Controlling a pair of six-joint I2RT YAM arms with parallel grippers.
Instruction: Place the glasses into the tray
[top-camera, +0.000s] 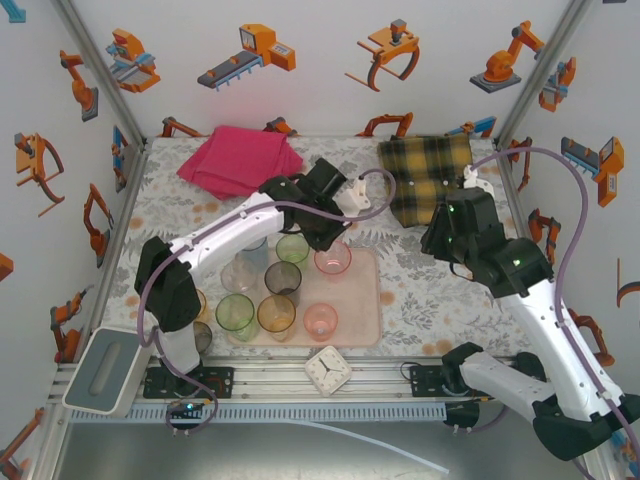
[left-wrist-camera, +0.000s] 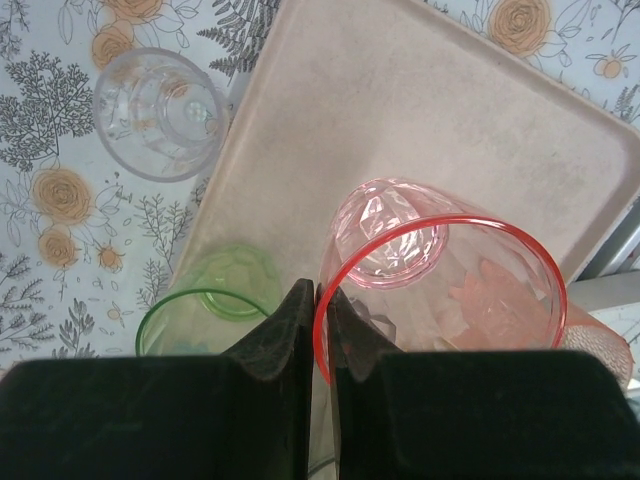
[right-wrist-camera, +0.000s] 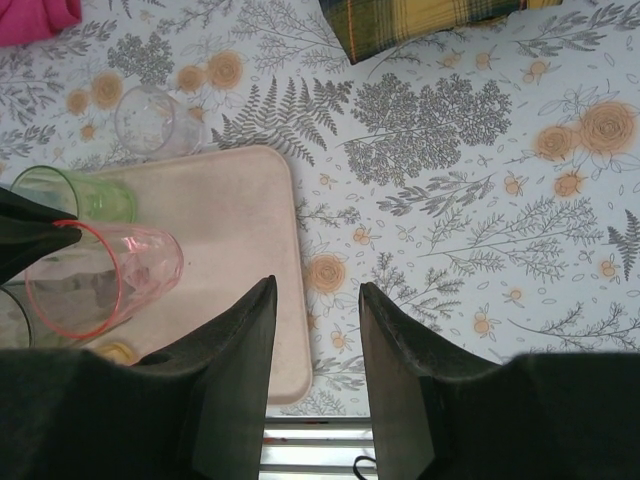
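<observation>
Left gripper (left-wrist-camera: 316, 300) clamping pink glass (left-wrist-camera: 450, 260) by its rim, above tray (left-wrist-camera: 420, 100). Right gripper (right-wrist-camera: 318, 290) parted, empty, beside tray.

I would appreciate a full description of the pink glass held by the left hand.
The pink glass is a transparent tumbler with a redder rim and faceted base, empty, mouth up. It is over the far side of the tray, beside a green glass. The left hand is shut on its rim, one finger inside, one outside. Its base is clear of the tray.
</observation>
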